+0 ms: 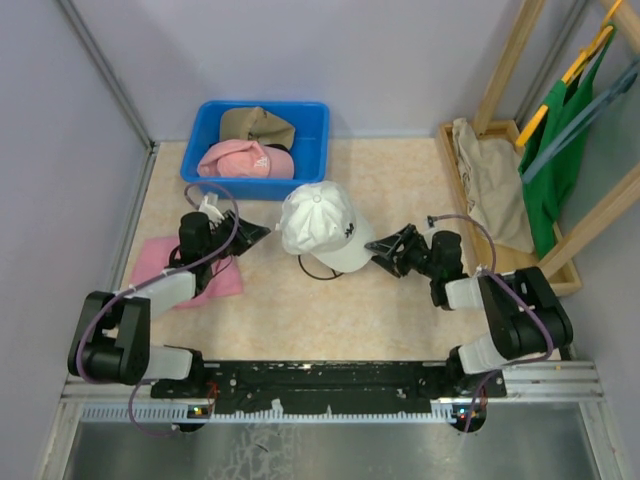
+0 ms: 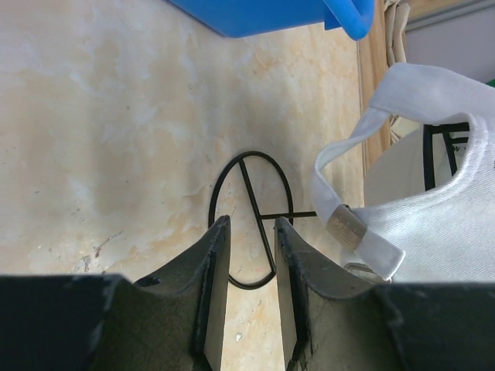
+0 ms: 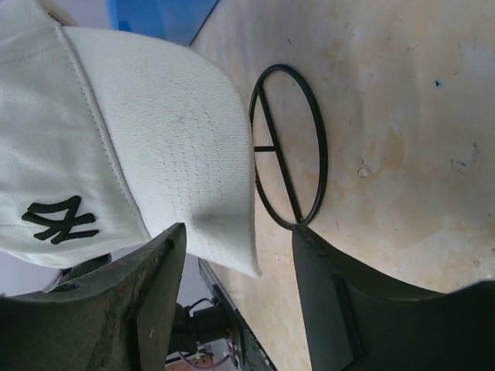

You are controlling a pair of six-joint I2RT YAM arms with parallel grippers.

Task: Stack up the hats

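Observation:
A white hat (image 1: 320,225) with a black logo sits on a black wire stand (image 1: 318,270) mid-table. Its back strap shows in the left wrist view (image 2: 441,224) and its brim in the right wrist view (image 3: 116,131). A pink hat (image 1: 240,160) and a tan hat (image 1: 258,125) lie in the blue bin (image 1: 315,150). My left gripper (image 1: 258,233) is just left of the white hat, its jaws slightly apart (image 2: 251,224) and empty to the left of the stand's ring (image 2: 254,199). My right gripper (image 1: 378,246) stands open (image 3: 238,229) at the brim's edge, near the ring (image 3: 279,158).
A flat pink cloth (image 1: 215,280) lies under the left arm. At the right a wooden rack (image 1: 500,90) holds a beige garment (image 1: 490,180) and green bags (image 1: 555,150). Walls close in the table at the left and the back.

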